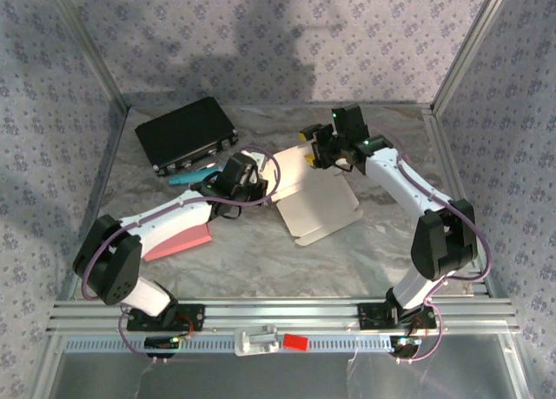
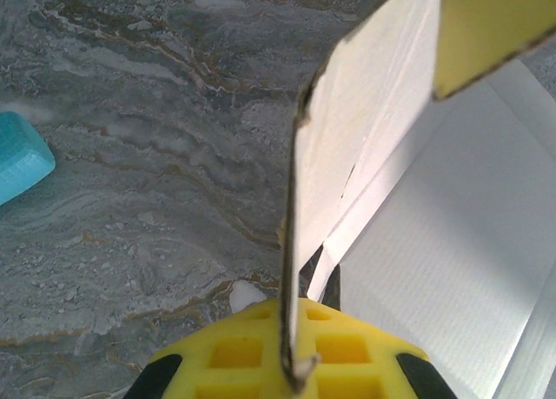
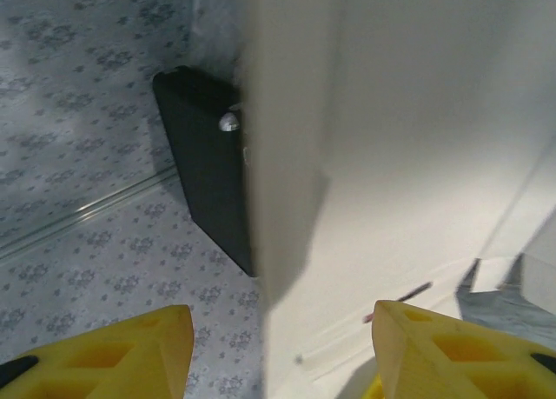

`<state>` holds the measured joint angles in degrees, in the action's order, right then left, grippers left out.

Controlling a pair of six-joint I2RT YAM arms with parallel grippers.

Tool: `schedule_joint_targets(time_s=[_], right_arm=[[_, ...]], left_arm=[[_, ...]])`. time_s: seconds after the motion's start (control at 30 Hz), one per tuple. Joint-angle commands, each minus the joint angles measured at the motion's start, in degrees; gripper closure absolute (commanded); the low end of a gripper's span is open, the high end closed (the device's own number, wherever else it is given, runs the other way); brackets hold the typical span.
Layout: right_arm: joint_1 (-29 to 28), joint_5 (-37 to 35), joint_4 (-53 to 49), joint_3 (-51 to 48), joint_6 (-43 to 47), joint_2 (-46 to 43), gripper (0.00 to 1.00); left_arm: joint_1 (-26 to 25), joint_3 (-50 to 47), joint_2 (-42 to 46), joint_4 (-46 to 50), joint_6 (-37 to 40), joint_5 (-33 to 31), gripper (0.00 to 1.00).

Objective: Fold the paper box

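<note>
The paper box (image 1: pixel 317 206) lies partly unfolded in the middle of the table, cream-white, with one side flap raised. My left gripper (image 1: pixel 253 178) is at the box's left edge. In the left wrist view this left gripper (image 2: pixel 292 357) is shut on the thin edge of the upright flap (image 2: pixel 365 129). My right gripper (image 1: pixel 315 152) hovers at the box's far edge. In the right wrist view its jaws (image 3: pixel 278 347) stand open. A raised panel of the box (image 3: pixel 291 156) stands between the yellow fingers (image 3: pixel 113 355) without touching them.
A black case (image 1: pixel 187 136) lies at the back left, also behind the panel (image 3: pixel 204 173). A teal object (image 1: pixel 186 178) sits near the left gripper (image 2: pixel 17 164). A pink sheet (image 1: pixel 181 241) lies under the left arm. Patterned walls enclose the table.
</note>
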<state>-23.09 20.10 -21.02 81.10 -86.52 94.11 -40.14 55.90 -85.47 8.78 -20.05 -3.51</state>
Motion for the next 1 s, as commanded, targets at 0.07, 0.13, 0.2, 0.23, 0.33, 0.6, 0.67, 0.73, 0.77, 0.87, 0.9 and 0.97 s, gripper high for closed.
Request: schedule_joint_targets(time_s=[0.07,0.13,0.2,0.23,0.33,0.6,0.67,0.73,0.77,0.87,0.9,0.97], right_arm=[[-1.4,-1.5,-7.6,6.9,1.5,3.3,0.45],[-1.5,-1.6,-9.1,8.1,1.5,4.4,0.49],[-1.4,-1.3,-11.8,9.7,2.3,5.7,0.51],[-1.4,-1.3,-12.9,10.3,2.7,6.2,0.53],[-1.3,-1.5,-14.5,10.3,3.0,6.5,0.54],[-0.5,-1.4,-13.7,10.8,3.1,8.0,0.76],[-0.4,-1.5,-13.7,10.8,3.1,8.0,0.81],[-0.3,-1.7,-13.7,10.7,3.1,8.0,0.86],[-0.3,-1.8,-13.7,10.7,3.2,8.0,0.88],[-0.3,-1.9,-13.7,10.1,3.1,8.0,0.93],[-0.2,-2.0,-11.9,9.9,3.0,8.0,0.95],[-0.4,-2.3,-11.0,9.4,3.2,7.9,0.98]], left_arm=[[0.2,0.5,1.9,0.4,0.2,-0.4,1.00],[0.2,0.5,2.0,0.5,0.3,-0.6,1.00],[0.2,0.6,2.1,0.4,0.3,-0.6,1.00],[0.2,0.6,2.1,0.5,0.3,-0.6,1.00],[0.2,0.5,2.2,0.4,0.3,-0.7,1.00],[0.2,0.5,2.1,0.3,0.4,-0.7,1.00],[0.2,0.5,2.1,0.4,0.5,-0.7,1.00],[0.2,0.5,2.1,0.3,0.5,-0.6,1.00],[0.2,0.5,2.1,0.3,0.5,-0.6,1.00],[0.3,0.4,2.2,0.4,0.6,-0.7,1.00],[0.2,0.4,2.2,0.4,0.7,-0.6,1.00],[0.2,0.4,2.3,0.5,0.8,-0.5,1.00]])
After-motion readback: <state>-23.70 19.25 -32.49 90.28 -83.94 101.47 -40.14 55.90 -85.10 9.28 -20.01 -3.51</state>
